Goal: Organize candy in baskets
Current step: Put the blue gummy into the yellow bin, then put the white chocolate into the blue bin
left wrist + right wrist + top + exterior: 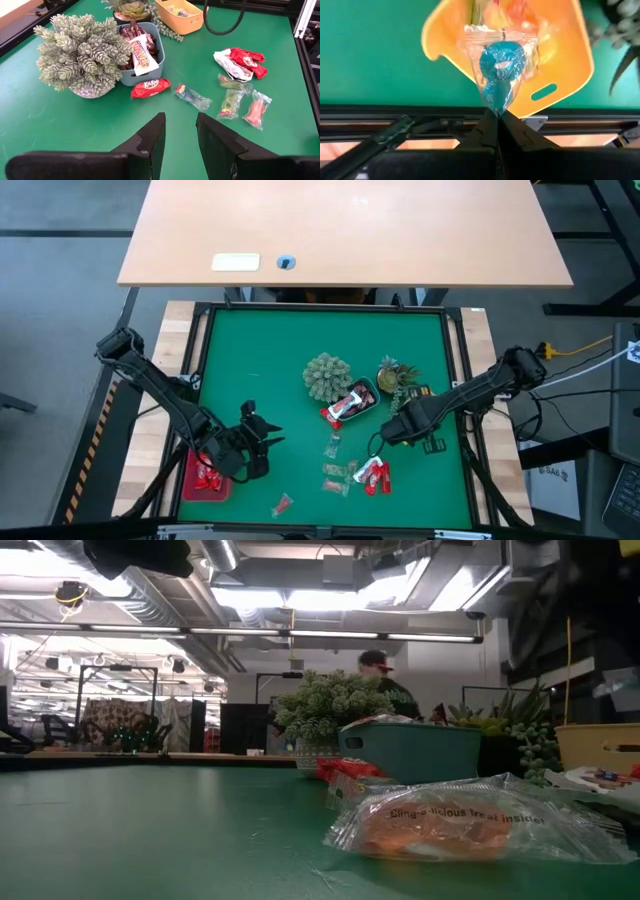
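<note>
Right tool (pixel 496 116): clenched on a clear-wrapped blue ring candy (pixel 499 65), dangling over the yellow-orange rounded plastic basket (pixel 572 60).
Left tool (pixel 180 130): released, empty, above the green worktop (pixel 40 120), beside the red rectangular basket (pixel 208 480).

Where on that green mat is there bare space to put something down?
The green mat is bare across its far half, beyond the pale plant, and between that plant and the left gripper. It's crowded around the blue basket and the loose candy.

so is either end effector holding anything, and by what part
The right end effector pinches a clear packet of blue candy by its wrapper's edge, above the yellow basket. The left end effector is open, holding nothing.
</note>
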You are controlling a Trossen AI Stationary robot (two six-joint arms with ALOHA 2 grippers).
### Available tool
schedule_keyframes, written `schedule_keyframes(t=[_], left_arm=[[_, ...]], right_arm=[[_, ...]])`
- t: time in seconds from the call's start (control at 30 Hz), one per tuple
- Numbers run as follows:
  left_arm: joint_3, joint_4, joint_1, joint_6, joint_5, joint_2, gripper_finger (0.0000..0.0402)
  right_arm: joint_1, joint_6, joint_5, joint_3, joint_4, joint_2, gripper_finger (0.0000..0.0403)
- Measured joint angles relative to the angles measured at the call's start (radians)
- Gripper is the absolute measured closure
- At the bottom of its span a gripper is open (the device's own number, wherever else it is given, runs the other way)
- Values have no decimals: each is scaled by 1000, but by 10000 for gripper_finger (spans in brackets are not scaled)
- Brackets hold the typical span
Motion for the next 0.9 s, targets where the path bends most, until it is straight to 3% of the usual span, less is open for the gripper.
schedule_keyframes(t=[0.37, 0.7, 0.9], left_arm=[[0, -1, 0, -4, 4, 0, 295], [0, -1, 0, -4, 4, -1, 295], [0, -1, 0, -4, 4, -1, 295]], right_arm=[[0, 23, 9, -61, 10, 2, 393], [0, 30, 44, -61, 9, 2, 268], [0, 27, 33, -59, 8, 2, 233]])
